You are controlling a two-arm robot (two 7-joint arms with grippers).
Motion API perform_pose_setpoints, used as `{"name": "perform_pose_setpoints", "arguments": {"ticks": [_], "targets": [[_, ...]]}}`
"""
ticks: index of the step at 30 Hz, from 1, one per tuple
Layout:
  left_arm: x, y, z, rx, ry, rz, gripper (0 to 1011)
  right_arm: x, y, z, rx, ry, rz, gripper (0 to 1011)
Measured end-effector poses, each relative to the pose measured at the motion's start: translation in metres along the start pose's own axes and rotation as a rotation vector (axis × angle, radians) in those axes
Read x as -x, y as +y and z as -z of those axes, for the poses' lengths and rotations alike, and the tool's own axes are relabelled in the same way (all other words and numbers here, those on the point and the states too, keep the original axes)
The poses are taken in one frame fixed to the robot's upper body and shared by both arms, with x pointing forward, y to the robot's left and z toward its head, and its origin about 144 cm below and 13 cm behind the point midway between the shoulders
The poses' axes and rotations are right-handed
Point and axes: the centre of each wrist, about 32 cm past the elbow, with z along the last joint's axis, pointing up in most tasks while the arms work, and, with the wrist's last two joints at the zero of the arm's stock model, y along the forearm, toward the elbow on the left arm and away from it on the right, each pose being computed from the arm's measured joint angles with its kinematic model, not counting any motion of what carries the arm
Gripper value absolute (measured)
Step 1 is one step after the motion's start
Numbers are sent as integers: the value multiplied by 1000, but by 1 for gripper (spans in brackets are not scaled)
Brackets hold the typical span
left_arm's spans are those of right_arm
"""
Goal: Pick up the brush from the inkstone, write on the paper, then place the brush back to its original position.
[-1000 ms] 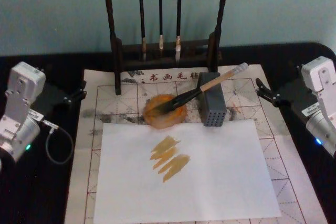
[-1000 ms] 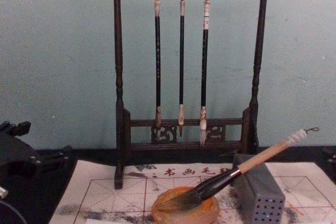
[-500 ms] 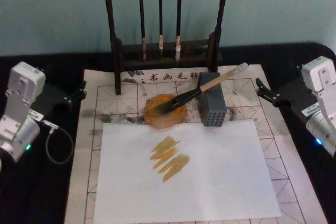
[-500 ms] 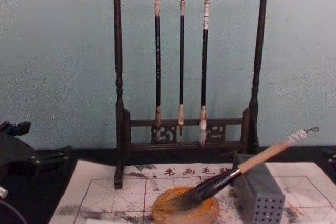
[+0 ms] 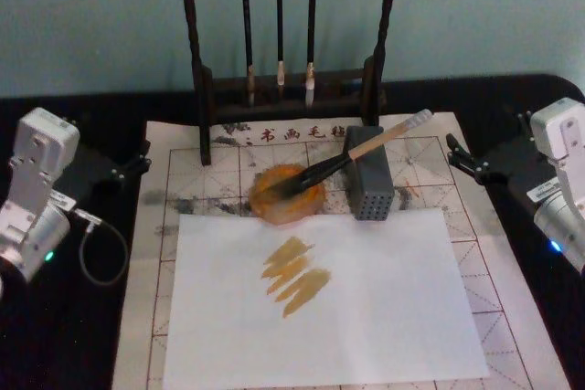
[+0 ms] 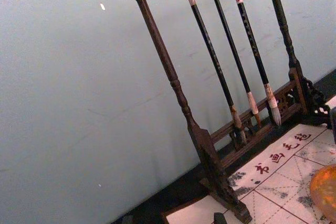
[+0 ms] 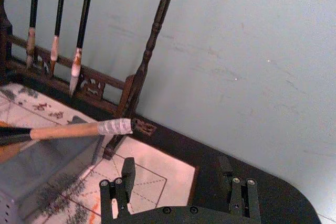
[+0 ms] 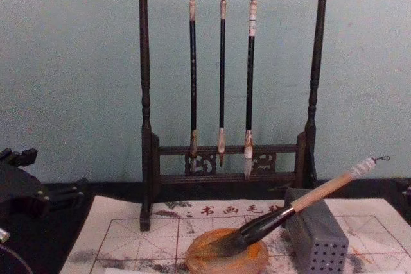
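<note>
Ahead of the wide-spread, empty right gripper (image 7: 176, 165), the brush (image 7: 68, 130) juts over the grey block (image 5: 370, 185), bristles in the inkstone (image 5: 272, 208) beyond; left gripper (image 5: 143, 158) idles opposite, likewise spread.

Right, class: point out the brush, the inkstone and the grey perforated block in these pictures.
brush (image 5: 379, 139), head view, on its pale wooden handle.
inkstone (image 5: 288, 211), head view, on its near rim.
grey perforated block (image 5: 373, 200), head view, on its holed front face.

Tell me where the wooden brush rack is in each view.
Head view: brush rack top centre, behind the inkstone.
Chest view: rack in the centre, full height.
Left wrist view: rack tilted, across the picture's middle.
Right wrist view: one rack post, picture's upper left.
Shared landmark: three thin brushes hanging from it.
</note>
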Motion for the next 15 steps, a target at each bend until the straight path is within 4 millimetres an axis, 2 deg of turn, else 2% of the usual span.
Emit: {"name": "perform_pose_setpoints", "arguments": {"ticks": [8,15], "targets": [[0,0,0,0,0,0,1001,1,-5,1,-43,98,-7,1000],[0,0,0,0,0,0,1001,5,-12,-1,-78,279,-45,1000]]}}
